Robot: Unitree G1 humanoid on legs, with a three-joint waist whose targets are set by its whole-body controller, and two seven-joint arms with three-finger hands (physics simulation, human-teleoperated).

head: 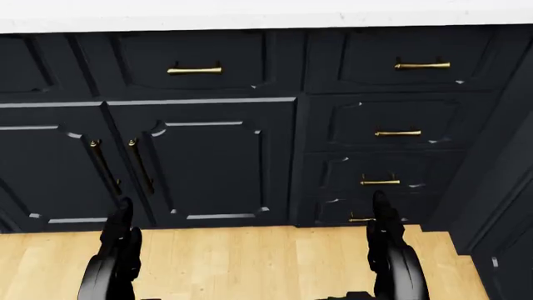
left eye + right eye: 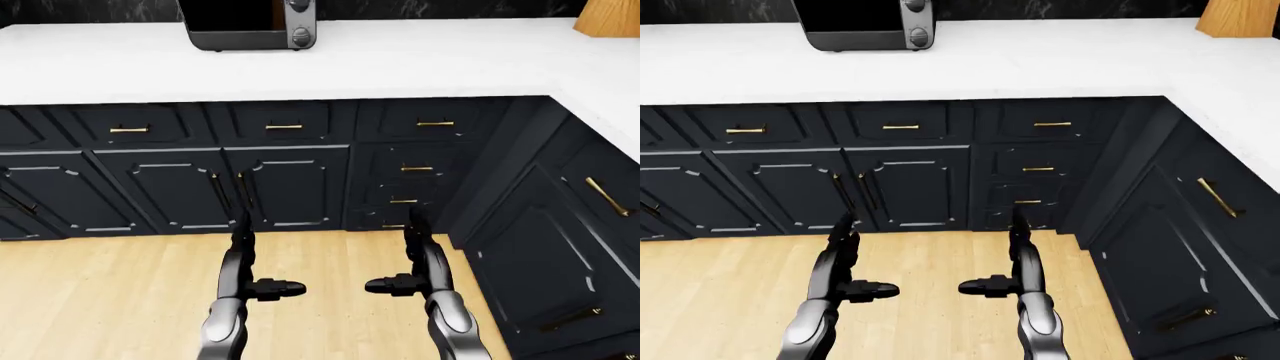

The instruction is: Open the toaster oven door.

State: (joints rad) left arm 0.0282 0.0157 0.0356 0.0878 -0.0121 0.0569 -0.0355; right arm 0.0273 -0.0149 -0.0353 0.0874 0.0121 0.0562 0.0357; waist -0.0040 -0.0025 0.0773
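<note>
The toaster oven stands on the white counter at the top of the left-eye view, cut off by the frame's top edge. Its dark glass door is shut and its knobs are on its right side. It also shows in the right-eye view. My left hand and right hand hang low over the wood floor, far below the oven. Both hands are open and empty, fingers straight and thumbs pointing inward.
Dark cabinets with brass handles run under the counter. The counter turns a corner along the right side. A wooden block stands at the top right. Wood floor lies between me and the cabinets.
</note>
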